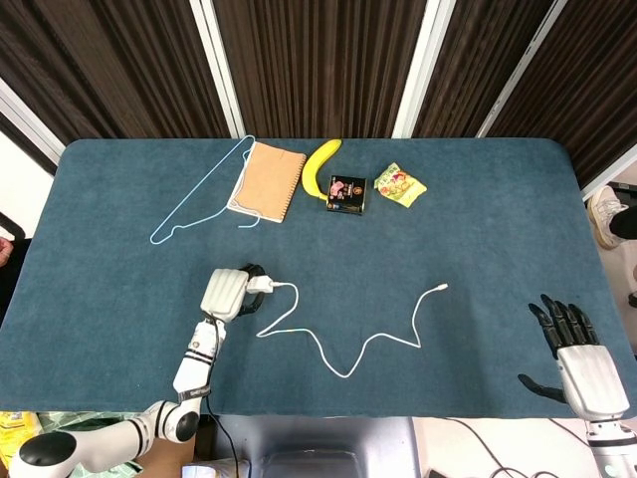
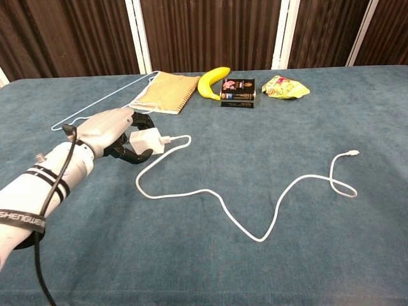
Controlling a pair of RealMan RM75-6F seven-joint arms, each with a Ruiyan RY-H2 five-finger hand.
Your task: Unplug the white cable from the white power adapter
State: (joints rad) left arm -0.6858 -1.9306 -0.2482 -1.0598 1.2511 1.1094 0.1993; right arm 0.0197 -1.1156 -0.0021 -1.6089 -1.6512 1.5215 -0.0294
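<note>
My left hand (image 1: 229, 293) (image 2: 115, 132) grips the white power adapter (image 1: 259, 286) (image 2: 148, 140) and holds it just above the blue table. The white cable (image 1: 343, 354) (image 2: 255, 226) is still plugged into the adapter's right side. It snakes rightward over the cloth and ends in a free plug (image 1: 441, 289) (image 2: 352, 153). My right hand (image 1: 575, 349) hovers open at the table's near right edge, far from the cable; the chest view does not show it.
Along the far side lie a light blue wire hanger (image 1: 204, 189), a brown spiral notebook (image 1: 269, 179), a banana (image 1: 319, 164), a small dark box (image 1: 347, 193) and a yellow snack packet (image 1: 399, 185). The table (image 1: 478, 239) ends right beneath my right hand.
</note>
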